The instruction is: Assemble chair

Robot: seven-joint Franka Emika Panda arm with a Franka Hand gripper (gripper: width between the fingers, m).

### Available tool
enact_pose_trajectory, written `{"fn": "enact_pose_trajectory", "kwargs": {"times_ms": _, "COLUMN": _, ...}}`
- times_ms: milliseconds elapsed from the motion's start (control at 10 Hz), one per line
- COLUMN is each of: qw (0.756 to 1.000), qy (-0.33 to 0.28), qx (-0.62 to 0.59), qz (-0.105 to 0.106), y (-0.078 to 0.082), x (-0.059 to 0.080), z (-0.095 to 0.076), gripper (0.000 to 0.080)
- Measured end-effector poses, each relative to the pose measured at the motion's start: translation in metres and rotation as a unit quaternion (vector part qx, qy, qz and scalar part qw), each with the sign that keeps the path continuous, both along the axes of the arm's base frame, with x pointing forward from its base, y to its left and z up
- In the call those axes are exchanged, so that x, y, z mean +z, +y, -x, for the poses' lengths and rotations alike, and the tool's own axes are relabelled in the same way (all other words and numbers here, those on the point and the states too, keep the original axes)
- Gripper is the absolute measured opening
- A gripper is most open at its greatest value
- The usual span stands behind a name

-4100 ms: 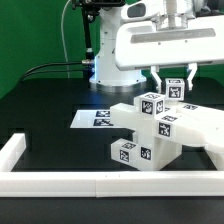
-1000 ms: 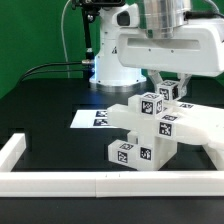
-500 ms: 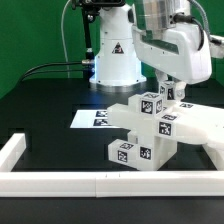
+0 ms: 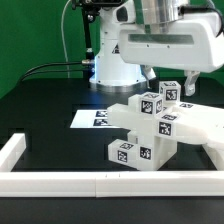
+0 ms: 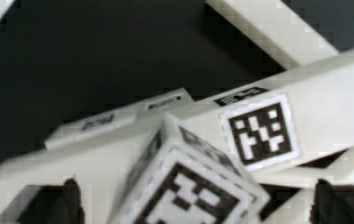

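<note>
The partly built white chair (image 4: 150, 135) stands at the exterior view's middle right, a stack of blocky parts with black-and-white tags. A small tagged chair part (image 4: 168, 91) sits upright on top of it. My gripper (image 4: 169, 82) hangs over that part with one finger on each side and looks open. In the wrist view the tagged part (image 5: 200, 185) fills the space between my fingers (image 5: 53, 203), and a dark gap shows beside one of them. My gripper (image 5: 200, 202) straddles it there, and a second tagged face (image 5: 259, 132) lies just beyond.
The marker board (image 4: 92, 118) lies flat on the black table behind the chair. A long white border rail (image 4: 100, 182) runs along the front edge and up the exterior view's left side. The arm's white base (image 4: 115, 62) stands at the back.
My wrist swung round over the top part during the last second and has now turned partly back. The top part's tag has shifted slightly. The rest of the chair has not moved.
</note>
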State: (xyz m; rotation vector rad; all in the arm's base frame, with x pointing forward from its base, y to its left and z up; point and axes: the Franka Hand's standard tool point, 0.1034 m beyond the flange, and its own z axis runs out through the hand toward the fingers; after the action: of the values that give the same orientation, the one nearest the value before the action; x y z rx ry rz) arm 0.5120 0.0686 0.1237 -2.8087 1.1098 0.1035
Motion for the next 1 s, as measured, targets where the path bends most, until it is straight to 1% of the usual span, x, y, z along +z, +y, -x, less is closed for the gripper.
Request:
{"fn": "enact_pose_trajectory", "kwargs": {"times_ms": 100, "qw": 0.999, "qy": -0.007, "qx": 0.048, "qz": 0.007, "y": 0.0042, "x": 0.0013, "z": 0.0024, "gripper": 0.0648}}
{"fn": "enact_pose_trajectory", "kwargs": {"times_ms": 200, "qw": 0.998, "qy": -0.008, "qx": 0.068, "qz": 0.005, "y": 0.0014, "x": -0.0012, "z": 0.0025, "gripper": 0.0648}}
{"fn": "enact_pose_trajectory", "kwargs": {"times_ms": 400, "qw": 0.986, "qy": -0.020, "qx": 0.164, "qz": 0.006, "y": 0.0005, "x": -0.0024, "z": 0.0028, "gripper": 0.0648}}
{"fn": "enact_pose_trajectory", "kwargs": {"times_ms": 500, "qw": 0.964, "qy": -0.033, "qx": 0.261, "qz": 0.027, "y": 0.0008, "x": -0.0062, "z": 0.0024, "gripper": 0.0648}}
{"fn": "enact_pose_trajectory", "kwargs": {"times_ms": 600, "qw": 0.958, "qy": -0.033, "qx": 0.282, "qz": 0.031, "y": 0.0023, "x": -0.0078, "z": 0.0041, "gripper": 0.0648}}
{"fn": "enact_pose_trajectory", "kwargs": {"times_ms": 700, "qw": 0.962, "qy": -0.032, "qx": 0.270, "qz": 0.031, "y": 0.0018, "x": -0.0077, "z": 0.0038, "gripper": 0.0648}}
{"fn": "enact_pose_trajectory", "kwargs": {"times_ms": 900, "qw": 0.963, "qy": -0.032, "qx": 0.266, "qz": 0.030, "y": 0.0019, "x": -0.0078, "z": 0.0039, "gripper": 0.0379}}
{"fn": "enact_pose_trajectory", "kwargs": {"times_ms": 1000, "qw": 0.972, "qy": -0.028, "qx": 0.232, "qz": 0.031, "y": 0.0021, "x": -0.0078, "z": 0.0039, "gripper": 0.0281}}
